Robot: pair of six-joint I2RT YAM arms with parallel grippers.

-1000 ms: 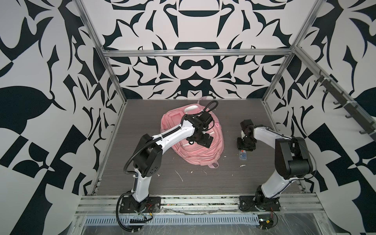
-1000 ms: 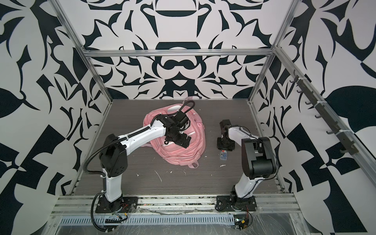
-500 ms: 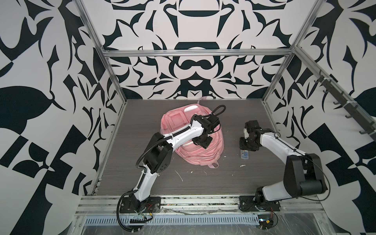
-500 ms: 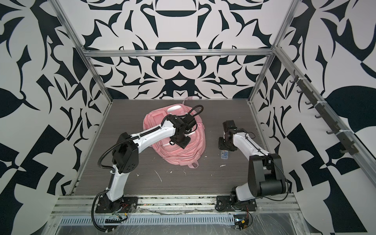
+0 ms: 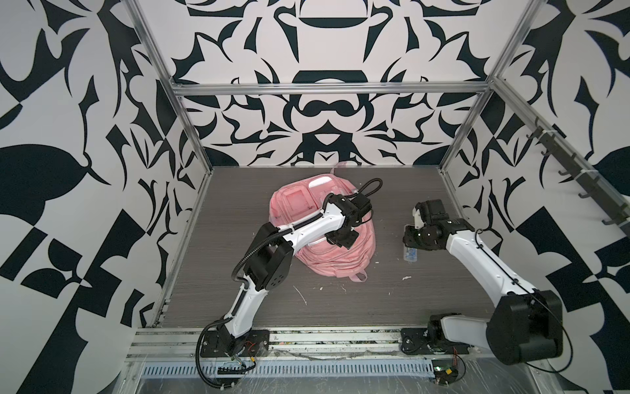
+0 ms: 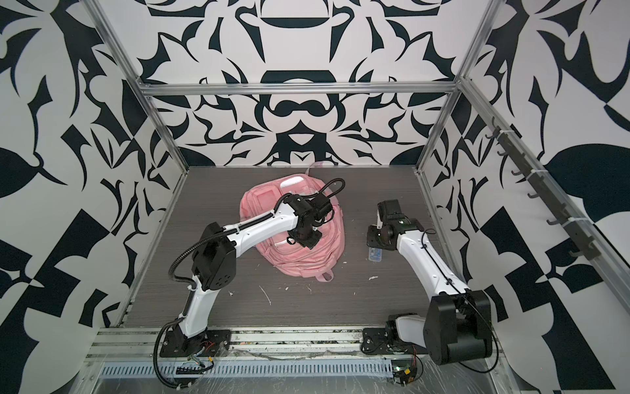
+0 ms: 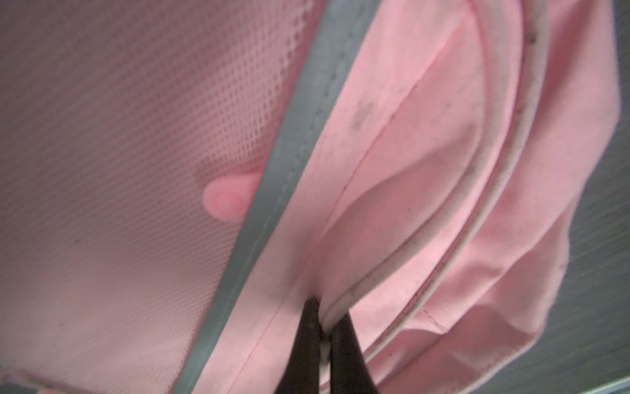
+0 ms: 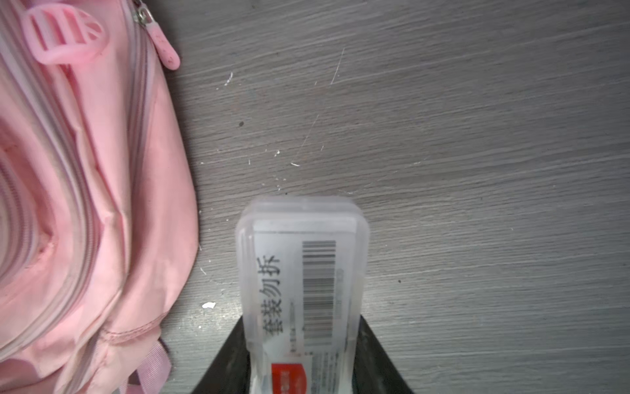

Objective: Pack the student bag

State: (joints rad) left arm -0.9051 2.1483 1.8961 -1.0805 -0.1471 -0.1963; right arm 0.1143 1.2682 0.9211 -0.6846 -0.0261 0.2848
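The student bag (image 5: pixel 289 211) (image 6: pixel 262 204), a soft pink backpack, lies flat in the middle of the table in both top views. My left gripper (image 5: pixel 341 238) (image 6: pixel 306 240) points down onto its front. In the left wrist view the gripper (image 7: pixel 325 317) is shut on a white-piped fold of the bag (image 7: pixel 409 170), beside a grey strip and pink mesh. My right gripper (image 5: pixel 409 240) (image 8: pixel 301 327) is shut on a clear plastic box (image 8: pixel 300 259) (image 5: pixel 410 254) with a barcode label. The box is low over the table, right of the bag (image 8: pixel 68 204).
White scraps (image 5: pixel 300 295) lie scattered on the grey wood-grain table (image 5: pixel 238 273). Patterned walls with metal rails close in three sides. A rack of hooks (image 5: pixel 579 170) runs along the right wall.
My left gripper has gone from open to shut, pinching the bag's piped fold. The right arm's elbow has swung outward while its gripper lifted the box off the table.
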